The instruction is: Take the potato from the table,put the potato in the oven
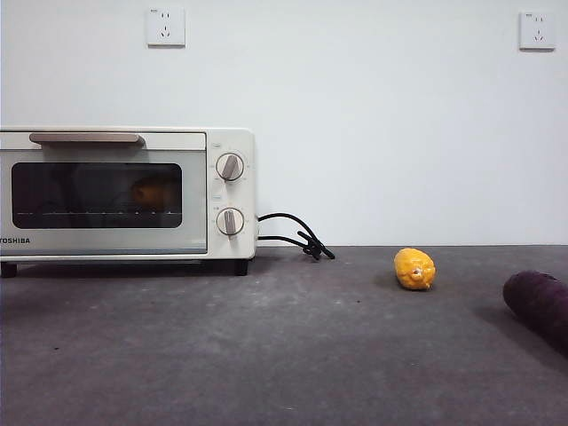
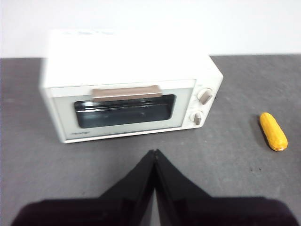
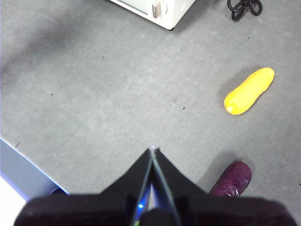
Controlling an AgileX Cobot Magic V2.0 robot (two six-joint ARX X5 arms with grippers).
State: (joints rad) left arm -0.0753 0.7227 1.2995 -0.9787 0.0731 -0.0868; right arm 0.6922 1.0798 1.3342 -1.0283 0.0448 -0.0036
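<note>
Pointing at the oven (image 2: 129,96) from its front, the left gripper (image 2: 154,153) hangs above the table (image 2: 225,160) with both black jaws pressed together and nothing between them. The right gripper (image 3: 153,150) is likewise closed and empty, held over bare table surface between the oven's knob-side corner and the purple vegetable (image 3: 231,180).

The oven door is closed, its beige bar handle (image 2: 127,92) running across the top of the glass. The potato (image 1: 155,192) is visible only in the front view — a dim orange-brown shape behind the dark glass, resting on the rack inside the oven. The left wrist view shows only the rack through the window; the potato cannot be made out there.

The oven stands toward the table's rear edge on the left side, close to the wall, with two round knobs (image 1: 230,193) on its right panel. Its black cord (image 1: 297,235) lies coiled on the table just beside that end.

The yellow fruit (image 1: 414,268) lies well apart from the oven — the front view shows it end-on and rounded, while both wrist views show it as elongated. The purple vegetable sits near the table's right edge, cut off by the front view's frame.
</note>
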